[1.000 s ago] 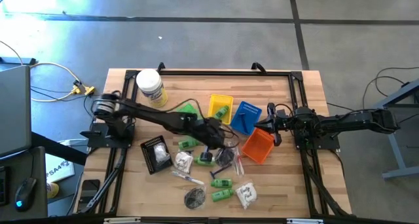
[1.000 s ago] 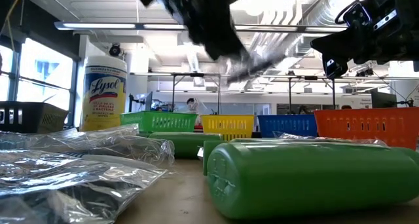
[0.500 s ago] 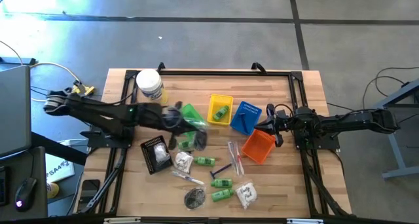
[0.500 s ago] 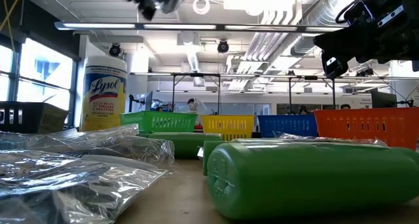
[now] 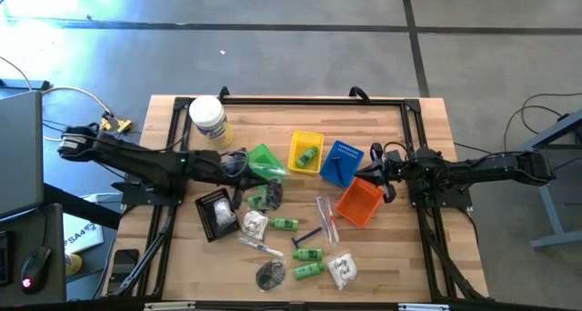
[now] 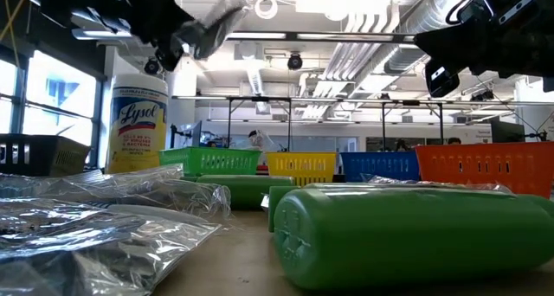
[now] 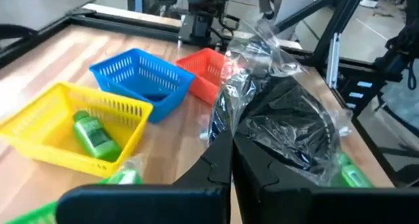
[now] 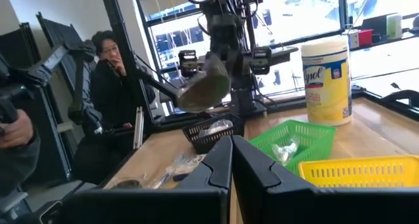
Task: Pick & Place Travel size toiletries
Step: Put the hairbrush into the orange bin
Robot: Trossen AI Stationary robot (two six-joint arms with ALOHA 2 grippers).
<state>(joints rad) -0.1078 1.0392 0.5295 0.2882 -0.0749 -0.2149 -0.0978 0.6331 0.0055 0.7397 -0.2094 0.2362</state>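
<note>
- The left gripper (image 7: 230,142) has its fingers (image 7: 262,165) pressed together on a black round pouch (image 7: 288,122) in crinkled clear wrap; the pouch juts straight out past the fingertips, so the left arm already carries the task's thing.
- In the high view this gripper hangs beside the green basket (image 5: 265,158), with the black basket (image 5: 215,212) just on the other side of it; either could take the pouch, and I cannot tell which is meant.
- Near the green basket, loose on the tabletop (image 5: 382,256), lie small green bottles (image 5: 307,271), white sachets (image 5: 342,269) and clear-wrapped thin sticks (image 5: 325,215).
- Farther from the green basket stand the yellow basket (image 5: 306,151) holding one green bottle, then the blue basket (image 5: 341,161) and the orange basket (image 5: 358,202).
- Farthest off, the right gripper (image 5: 380,176) waits by the orange basket, fingers closed on nothing.
- The white jar (image 5: 208,120) stands behind the green basket, clear of the path.
</note>
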